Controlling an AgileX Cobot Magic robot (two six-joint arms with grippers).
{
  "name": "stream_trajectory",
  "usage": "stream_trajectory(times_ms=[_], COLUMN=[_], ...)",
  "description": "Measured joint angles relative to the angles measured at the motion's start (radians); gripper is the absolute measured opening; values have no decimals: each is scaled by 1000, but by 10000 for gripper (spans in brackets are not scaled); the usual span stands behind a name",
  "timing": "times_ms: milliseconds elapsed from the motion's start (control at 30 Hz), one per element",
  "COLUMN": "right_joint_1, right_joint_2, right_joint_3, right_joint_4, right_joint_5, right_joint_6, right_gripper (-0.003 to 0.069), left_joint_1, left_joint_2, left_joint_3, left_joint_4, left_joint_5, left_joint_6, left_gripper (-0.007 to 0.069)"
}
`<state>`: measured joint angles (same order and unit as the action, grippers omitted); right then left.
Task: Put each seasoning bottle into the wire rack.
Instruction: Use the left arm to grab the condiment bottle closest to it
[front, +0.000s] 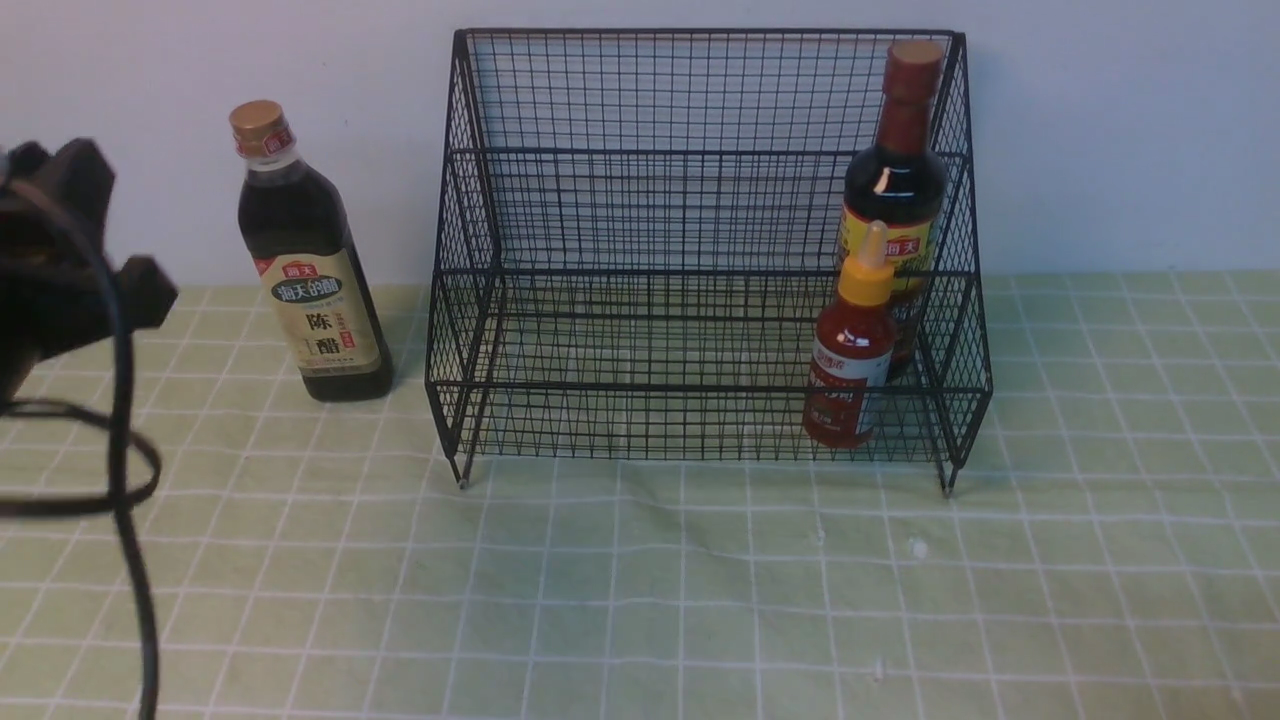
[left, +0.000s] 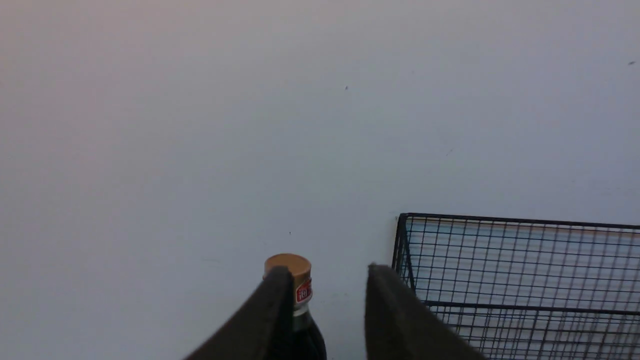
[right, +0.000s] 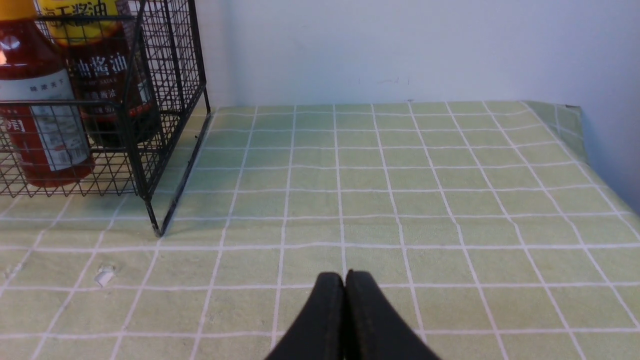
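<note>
A tall dark bottle with a gold cap and beige label (front: 312, 290) stands upright on the green checked tablecloth (front: 640, 600). It is just left of the large black wire-mesh rack (front: 650, 100) and outside it, near the far white wall (front: 1100, 120). Its label carries a red 海天 badge above large black characters 陈醋.

At the right end of the rack, a tall dark bottle with a maroon cap and yellow-red label (front: 900, 190) stands on the rack's floor, towards the back. It shows a red 海天 badge, and the right wrist view reads 酱油 lower down. Just in front, on the same floor, stands a small red bottle with a yellow nozzle (front: 850, 370); the print on its white label is too small to read.

The left gripper (left: 330, 272) sits at the left edge of the scene, apart from the gold-capped bottle. Its fingers are spread with nothing between them, and a black cable (front: 125, 420) loops below it. The right gripper (right: 345, 276) hovers over bare cloth right of the rack, fingers pressed together and holding nothing.
</note>
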<state>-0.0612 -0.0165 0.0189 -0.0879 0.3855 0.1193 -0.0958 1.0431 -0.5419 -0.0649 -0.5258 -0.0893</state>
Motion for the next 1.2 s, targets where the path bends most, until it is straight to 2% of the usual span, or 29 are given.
stream_trajectory(times_ms=[33, 67, 200, 367, 500, 733, 967, 1067, 1133, 1200], right_joint_1=[0, 0, 0, 0, 0, 0, 0, 0, 0, 0], right_joint_2=[0, 0, 0, 0, 0, 0, 0, 0, 0, 0], right_joint_3=[0, 0, 0, 0, 0, 0, 0, 0, 0, 0], right_joint_4=[0, 0, 0, 0, 0, 0, 0, 0, 0, 0], right_joint_5=[0, 0, 0, 0, 0, 0, 0, 0, 0, 0], right_joint_6=[0, 0, 0, 0, 0, 0, 0, 0, 0, 0], right_gripper=[-15, -15, -15, -15, -15, -15, -15, -15, -15, -15], left_joint_1=[0, 0, 0, 0, 0, 0, 16, 26, 27, 28], left_joint_2=[71, 71, 270, 442, 540, 696, 770, 781, 784, 784], left_joint_3=[-45, -53, -203, -343, -420, -536, -552, -552, -552, -552], left_joint_4=[-2, -2, -3, -9, -43, -182, -202, -204, -203, -188], left_joint_5=[-1, -1, -1, -1, -2, -3, -8, -10, -12, -15], left_joint_6=[0, 0, 0, 31, 89, 185, 199, 199, 198, 197], left_gripper=[309, 318, 502, 599, 603, 594, 591, 557, 491, 386])
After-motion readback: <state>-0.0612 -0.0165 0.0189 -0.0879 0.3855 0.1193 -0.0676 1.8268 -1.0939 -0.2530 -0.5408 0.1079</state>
